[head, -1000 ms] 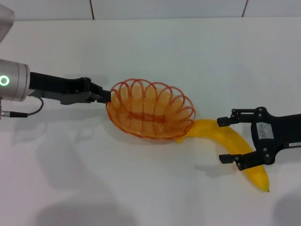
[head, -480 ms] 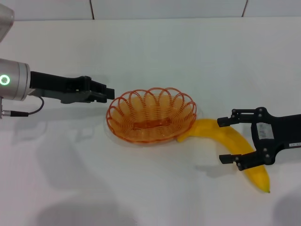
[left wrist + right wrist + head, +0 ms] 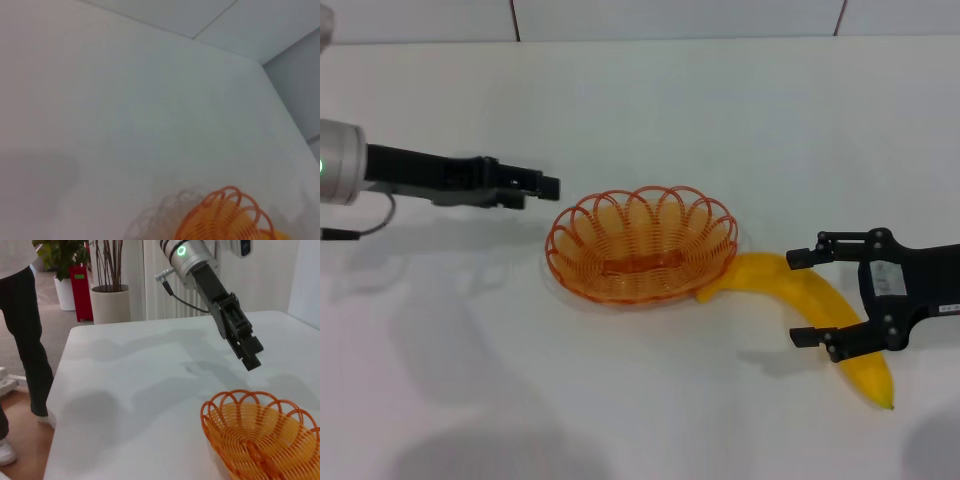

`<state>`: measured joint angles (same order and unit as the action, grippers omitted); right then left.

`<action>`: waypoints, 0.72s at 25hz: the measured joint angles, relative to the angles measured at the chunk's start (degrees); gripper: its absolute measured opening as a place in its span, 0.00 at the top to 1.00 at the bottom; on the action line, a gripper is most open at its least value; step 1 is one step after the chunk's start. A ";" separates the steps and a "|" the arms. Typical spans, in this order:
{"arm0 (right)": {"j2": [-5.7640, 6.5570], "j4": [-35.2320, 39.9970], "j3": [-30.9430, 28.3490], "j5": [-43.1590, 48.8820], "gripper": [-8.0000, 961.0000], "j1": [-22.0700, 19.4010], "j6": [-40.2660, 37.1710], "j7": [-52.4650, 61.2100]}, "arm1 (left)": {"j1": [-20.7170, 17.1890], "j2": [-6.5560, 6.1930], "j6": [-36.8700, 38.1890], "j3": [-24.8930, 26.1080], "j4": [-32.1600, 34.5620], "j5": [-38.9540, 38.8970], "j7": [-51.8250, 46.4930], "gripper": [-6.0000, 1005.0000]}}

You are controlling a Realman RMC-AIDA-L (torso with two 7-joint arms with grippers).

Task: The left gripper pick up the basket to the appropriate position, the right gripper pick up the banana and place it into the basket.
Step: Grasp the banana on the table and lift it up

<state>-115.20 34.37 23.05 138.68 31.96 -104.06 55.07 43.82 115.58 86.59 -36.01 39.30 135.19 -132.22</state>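
Sitting flat on the surface (image 3: 650, 90), the orange basket (image 3: 640, 243) touches the banana (image 3: 820, 310); right gripper (image 3: 804, 297) straddles it unclenched, left gripper (image 3: 548, 186) half open, empty.

I see even, bright overhead light on the white table (image 3: 650, 110), with no hard glare. Soft grey shadows pool under both arms and beside the basket (image 3: 642, 245). My left wrist view is hazy, the basket's rim there out of focus. The right wrist view reads crisp.
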 joint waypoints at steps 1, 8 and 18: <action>0.00 0.00 -0.04 -0.01 0.08 -0.05 0.00 0.01 | -0.48 -0.07 0.73 -0.06 1.77 0.17 0.30 0.47; -0.02 0.00 -0.23 -0.88 0.08 -0.31 0.00 0.04 | -8.35 0.61 5.50 0.15 19.14 -3.11 15.70 0.20; 0.05 0.00 -0.61 -3.21 0.08 -0.59 0.00 0.04 | -13.45 0.88 9.72 1.34 10.98 -8.53 47.55 0.14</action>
<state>-115.15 34.37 22.44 135.46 31.37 -104.06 55.11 30.37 116.46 96.31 -34.66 50.28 126.65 -84.68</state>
